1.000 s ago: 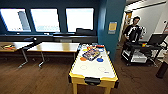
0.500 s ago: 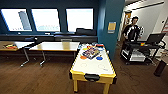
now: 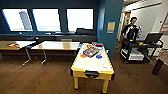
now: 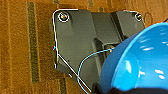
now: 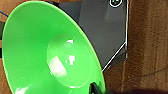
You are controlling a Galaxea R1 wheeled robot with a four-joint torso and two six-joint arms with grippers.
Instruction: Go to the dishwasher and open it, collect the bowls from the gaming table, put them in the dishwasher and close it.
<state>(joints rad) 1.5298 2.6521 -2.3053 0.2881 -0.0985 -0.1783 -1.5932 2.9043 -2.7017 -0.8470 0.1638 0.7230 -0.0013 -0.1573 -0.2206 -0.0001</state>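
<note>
A deep blue bowl (image 4: 142, 62) hangs over the brown floor in the left wrist view, with my left gripper (image 4: 117, 89) shut on its rim. In the right wrist view a lime-green bowl (image 5: 50, 50) hangs the same way, my right gripper (image 5: 98, 89) shut on its edge. Ahead in the head view stands the gaming table (image 3: 92, 72), white-topped with a yellow rim. On its far half lie a flat orange bowl (image 3: 83, 56) and a flat blue bowl (image 3: 99, 56). The dishwasher is out of view.
A colourful game box (image 3: 91, 51) lies between the flat bowls. Wood-topped tables (image 3: 57, 45) stand to the left under the windows. At the right a person (image 3: 130, 30) stands behind a black cart (image 3: 140, 51). A dark cylinder (image 3: 158, 66) stands at the far right.
The whole head picture has shifted a little: the gaming table now shows slightly smaller and higher. The things on the table lie as before.
</note>
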